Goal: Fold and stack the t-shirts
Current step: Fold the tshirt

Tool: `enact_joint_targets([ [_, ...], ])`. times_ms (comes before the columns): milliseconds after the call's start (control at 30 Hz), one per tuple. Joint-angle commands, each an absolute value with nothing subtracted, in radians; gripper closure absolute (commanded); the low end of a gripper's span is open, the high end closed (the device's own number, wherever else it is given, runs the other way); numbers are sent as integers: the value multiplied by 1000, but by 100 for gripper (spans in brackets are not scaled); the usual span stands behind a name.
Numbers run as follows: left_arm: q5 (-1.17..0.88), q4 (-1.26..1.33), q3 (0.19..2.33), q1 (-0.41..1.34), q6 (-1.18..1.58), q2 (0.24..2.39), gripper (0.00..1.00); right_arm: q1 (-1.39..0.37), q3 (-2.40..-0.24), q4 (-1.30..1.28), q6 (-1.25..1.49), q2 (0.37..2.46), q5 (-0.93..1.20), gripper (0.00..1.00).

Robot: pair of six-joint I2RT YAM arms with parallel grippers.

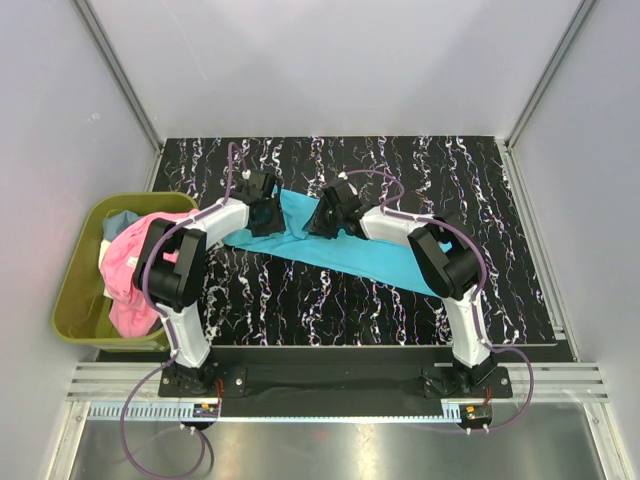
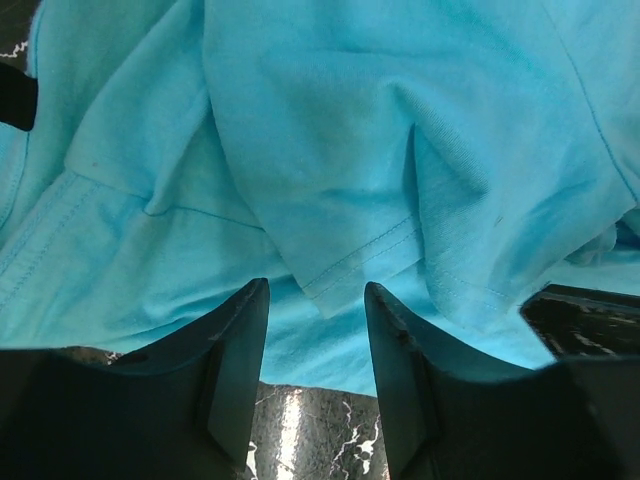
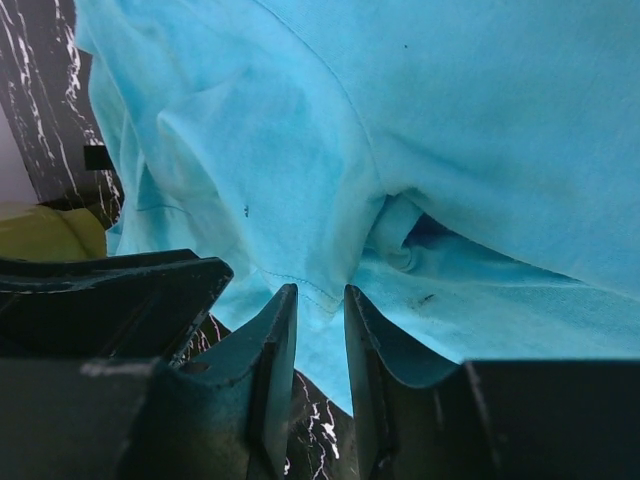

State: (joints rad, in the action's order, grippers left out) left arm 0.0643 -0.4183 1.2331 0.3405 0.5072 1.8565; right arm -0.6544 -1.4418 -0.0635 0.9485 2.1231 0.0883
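With the left gripper (image 2: 316, 290) spread and the right gripper's (image 3: 319, 292) pinch impossible to tell, lifting the crumpled turquoise cloth t-shirt (image 1: 345, 255) may drop its hem.

The turquoise t-shirt (image 1: 345, 255) lay rumpled, slanting across the table (image 1: 450, 170); the pink t-shirt (image 1: 125, 270) sat heaped in the bin (image 1: 75, 290), a grey-blue t-shirt (image 1: 120, 222) behind it

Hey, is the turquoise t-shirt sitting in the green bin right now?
No, the turquoise t-shirt is stretched out over the black marbled table, well outside the olive-green bin at the left edge.
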Motion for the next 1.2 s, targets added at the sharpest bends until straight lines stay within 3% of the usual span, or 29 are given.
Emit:
enact_joint_targets([
  [0, 64, -344, 1227, 334, 525, 1861, 52, -672, -1483, -41, 974, 2143, 63, 67],
  [467, 60, -347, 1236, 334, 529, 1882, 71, -681, -1505, -48, 994, 2158, 66, 66],
  [667, 61, -357, 1252, 334, 532, 1884, 100, -683, -1531, -132, 1041, 2172, 38, 67],
  [1167, 198, -522, 1324, 301, 492, 1767, 100, -709, -1563, -203, 1078, 2157, -25, 65],
])
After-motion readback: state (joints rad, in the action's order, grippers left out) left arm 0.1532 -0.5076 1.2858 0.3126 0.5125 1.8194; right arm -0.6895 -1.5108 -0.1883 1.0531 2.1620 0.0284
